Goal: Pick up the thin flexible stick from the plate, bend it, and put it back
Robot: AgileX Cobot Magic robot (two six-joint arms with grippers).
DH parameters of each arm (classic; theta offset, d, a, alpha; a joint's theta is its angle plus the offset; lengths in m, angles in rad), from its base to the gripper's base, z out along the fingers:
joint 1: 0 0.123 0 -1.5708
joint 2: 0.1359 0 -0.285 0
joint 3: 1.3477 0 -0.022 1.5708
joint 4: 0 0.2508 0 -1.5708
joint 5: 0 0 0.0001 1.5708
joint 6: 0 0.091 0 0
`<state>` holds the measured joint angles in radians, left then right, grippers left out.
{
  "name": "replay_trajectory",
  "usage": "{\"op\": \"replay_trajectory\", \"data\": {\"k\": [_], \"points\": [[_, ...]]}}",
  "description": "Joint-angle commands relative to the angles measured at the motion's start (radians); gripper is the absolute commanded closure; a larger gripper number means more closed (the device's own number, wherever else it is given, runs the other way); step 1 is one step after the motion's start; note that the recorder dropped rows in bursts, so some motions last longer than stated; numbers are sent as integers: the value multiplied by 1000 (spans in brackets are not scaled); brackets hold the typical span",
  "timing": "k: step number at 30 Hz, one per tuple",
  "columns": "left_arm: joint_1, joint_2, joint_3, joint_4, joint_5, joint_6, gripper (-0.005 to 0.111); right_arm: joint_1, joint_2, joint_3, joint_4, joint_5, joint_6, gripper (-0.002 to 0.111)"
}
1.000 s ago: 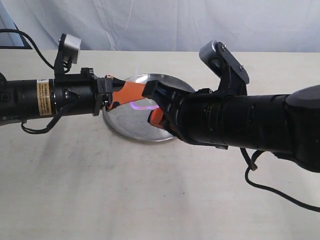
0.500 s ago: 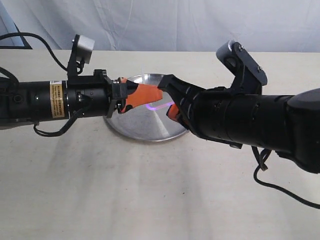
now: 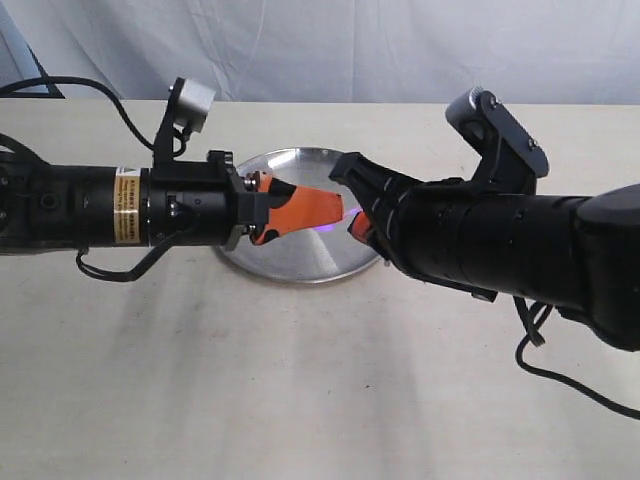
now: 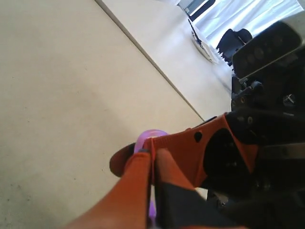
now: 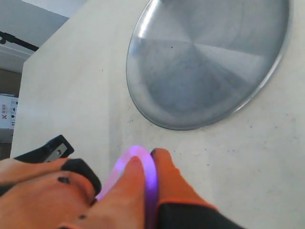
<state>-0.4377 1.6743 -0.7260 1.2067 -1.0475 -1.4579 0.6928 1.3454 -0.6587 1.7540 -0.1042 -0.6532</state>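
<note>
Pinches one end of the thin translucent pink-purple plastic stick in the right gripper, orange fingers pressed together on it. Clamps the other end in the left gripper, likewise closed, tip to tip with the right. Holds the stick bowed into a tight glowing arc between both sets of tips. Hangs above the round silver steel plate, clear of it, hiding part of its middle. Shows beige tabletop around the plate, white curtain beyond.
</note>
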Motion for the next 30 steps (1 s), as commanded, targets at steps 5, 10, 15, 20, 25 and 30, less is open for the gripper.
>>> {"op": "replay_trajectory", "data": {"k": [5, 10, 15, 20, 25, 30], "points": [[-24, -4, -13, 51, 20, -6, 107, -4, -3, -5, -10, 18, 0, 108], [-24, -4, -13, 44, 23, -4, 107, -4, -3, -5, -17, 15, -2, 108], [-24, -4, -13, 28, 33, -4, 107, -4, -3, -5, -48, 0, -20, 108], [-22, -4, -13, 16, 34, -2, 107, -4, -3, -5, -51, 3, -54, 108], [18, -4, -13, 29, 36, -75, 104, -4, -3, -5, -95, 47, -54, 108], [92, -4, -13, 77, -38, -138, 81, -4, -3, -5, -126, 53, -54, 108]]}}
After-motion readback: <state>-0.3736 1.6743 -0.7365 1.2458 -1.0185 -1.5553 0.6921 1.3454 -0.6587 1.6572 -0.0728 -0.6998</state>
